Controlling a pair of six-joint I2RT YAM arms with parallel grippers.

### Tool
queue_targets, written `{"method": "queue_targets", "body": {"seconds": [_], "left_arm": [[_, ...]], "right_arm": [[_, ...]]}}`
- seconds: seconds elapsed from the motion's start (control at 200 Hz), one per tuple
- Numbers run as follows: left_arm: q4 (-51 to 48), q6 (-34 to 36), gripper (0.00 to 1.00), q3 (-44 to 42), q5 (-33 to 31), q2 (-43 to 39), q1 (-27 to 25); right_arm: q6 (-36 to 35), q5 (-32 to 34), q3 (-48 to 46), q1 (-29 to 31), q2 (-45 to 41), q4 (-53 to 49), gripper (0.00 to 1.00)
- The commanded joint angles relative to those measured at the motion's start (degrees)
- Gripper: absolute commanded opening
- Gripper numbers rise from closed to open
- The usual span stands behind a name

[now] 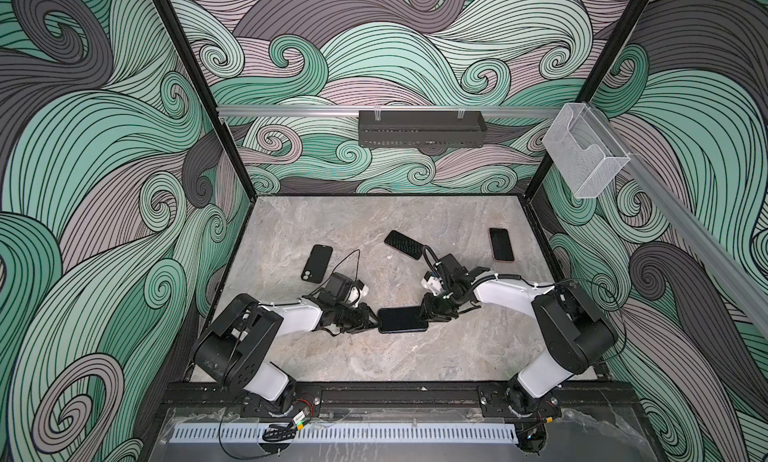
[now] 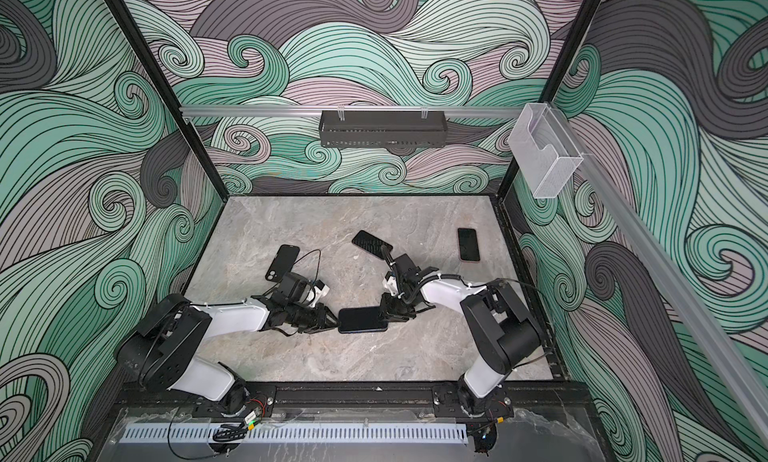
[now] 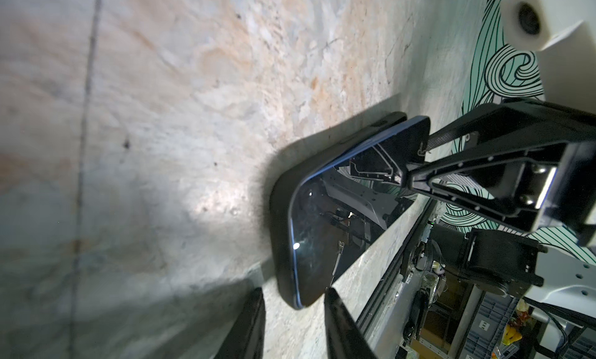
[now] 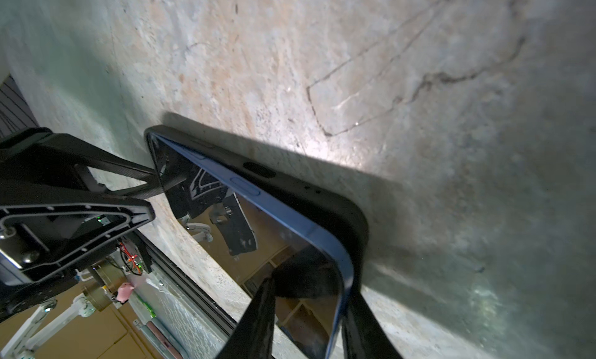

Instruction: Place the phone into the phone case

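With my left gripper (image 1: 374,321) and right gripper (image 1: 425,314) both unclenched at the ends of the phone (image 1: 402,319), half-seated in its case (image 3: 280,218) on the table (image 1: 374,227), a lopsided push could pop its proud edge out.

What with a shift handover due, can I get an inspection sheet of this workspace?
Surface: grey marble-look tabletop, no spills seen.
Job's things: blue phone lies screen up in the black case, one long side raised above the rim, not fully seated.
Clutter: black item with camera cutout, dark phone, red-edged phone, all flat and apart from each other.
Pincers: left pincer open at the blue phone's left end; right pincer astride its right end, grip unclear.
Cables: loop over the left wrist; wires at the front rail.
Surroundings: wave-patterned walls, black tray, clear holder.
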Motion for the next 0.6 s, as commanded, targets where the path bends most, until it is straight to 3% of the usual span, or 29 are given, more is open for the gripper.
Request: {"method": "queue_targets", "body": {"seconds": [0.0, 0.38, 0.595], "left_arm": [[-1.53, 1.68, 0.33, 0.33, -0.1, -0.07, -0.77], [-1.55, 2.38, 0.33, 2.54, 0.37, 0.82, -1.72], [-0.32, 2.04, 0.34, 3.47, 0.98, 1.38, -2.48]], "right_arm": [[-1.92, 4.65, 0.92, 0.44, 0.36, -5.64, 0.37], [-3.32, 7.38, 3.2, 1.14, -2.34, -9.69, 0.41], [-3.5, 5.64, 3.06, 1.13, -4.38, -9.57, 0.41]]}}
